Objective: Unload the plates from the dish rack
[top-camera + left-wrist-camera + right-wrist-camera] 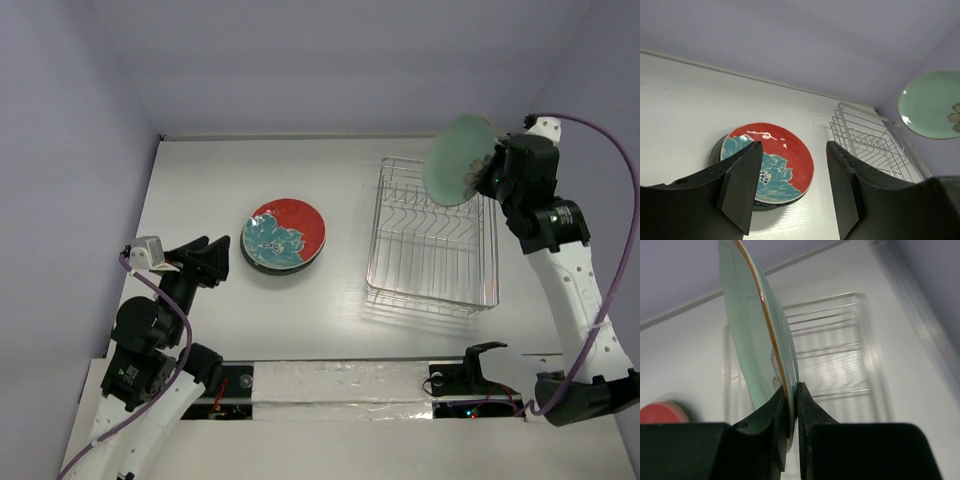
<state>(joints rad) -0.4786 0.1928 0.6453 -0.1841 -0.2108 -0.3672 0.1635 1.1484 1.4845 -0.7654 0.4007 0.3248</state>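
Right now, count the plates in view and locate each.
3. A pale green plate is clamped in the right gripper above the dish rack; a red plate tops a stack left of it; a dark plate's rim shows underneath. More may be hidden there.

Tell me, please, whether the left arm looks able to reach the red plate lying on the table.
Probably yes: the left gripper is open and faces the red plate from close beside it, and nothing visible stands between them.

White table (300, 320), pale lilac walls (330, 60), silvery strip (340, 390) along near edge
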